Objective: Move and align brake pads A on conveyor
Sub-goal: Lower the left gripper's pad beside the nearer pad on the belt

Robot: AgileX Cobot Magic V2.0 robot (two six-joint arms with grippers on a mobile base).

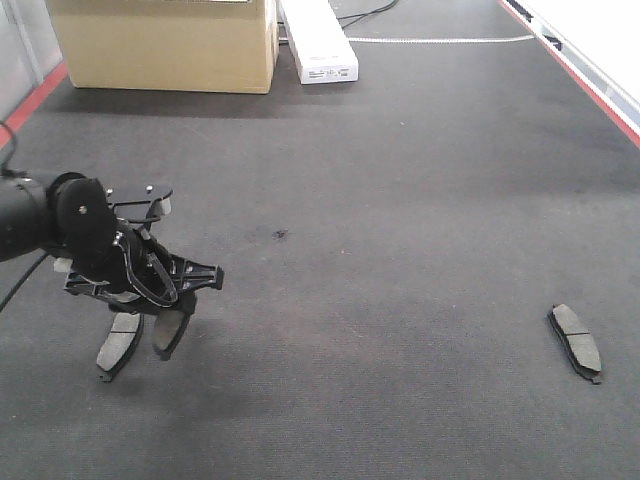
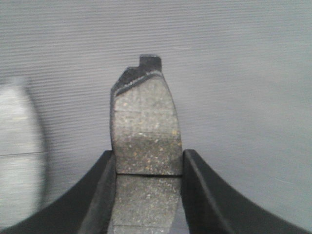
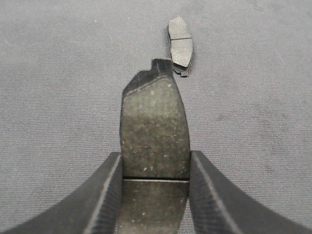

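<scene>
- In the left wrist view, the left claw is clamped on a brake pad, fingers tight against both long edges, its far end sticking out past the tips above the conveyor.
- In the right wrist view, the right claw is closed the same way on a second pad; a third pad lies flat on the belt beyond it.
- From the front, another pad lies on the belt at lower left, just beside the one in the left claw.
- Farther back stand a cardboard box and a white box.
</scene>
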